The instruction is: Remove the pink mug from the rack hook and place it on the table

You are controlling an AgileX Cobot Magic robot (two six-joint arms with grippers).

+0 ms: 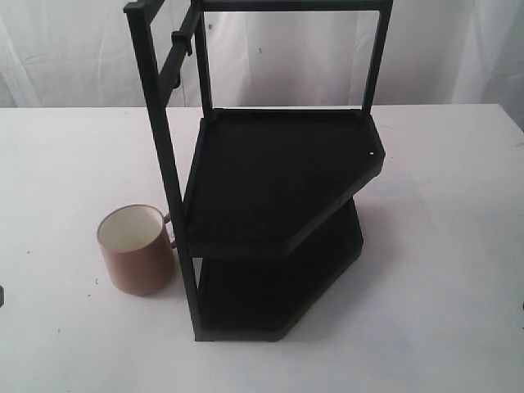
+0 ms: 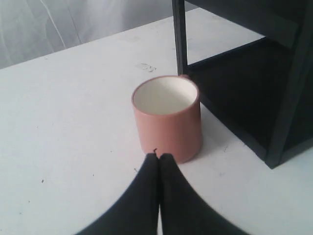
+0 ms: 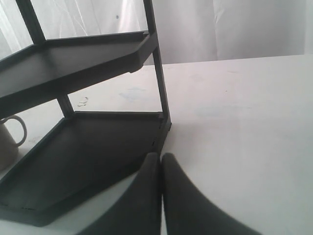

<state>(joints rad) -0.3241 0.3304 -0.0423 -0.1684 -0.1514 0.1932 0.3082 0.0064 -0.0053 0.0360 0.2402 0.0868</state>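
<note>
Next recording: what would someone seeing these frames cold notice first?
The black two-shelf rack dominates the middle of the white table. The pink mug stands upright on the table beside the rack's post on the left of the exterior view, with its handle turned toward the rack. The left gripper is shut and is more than a mug's width from the mug.

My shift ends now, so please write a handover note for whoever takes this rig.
Left pincer: shut, empty, clear of the pink mug.
Right pincer: shut, empty, by the rack.
The mug stands upright on the table, beside the rack. The rack hook is bare.
Done: mug off the hook and set down.
Left: nothing that shows.
</note>
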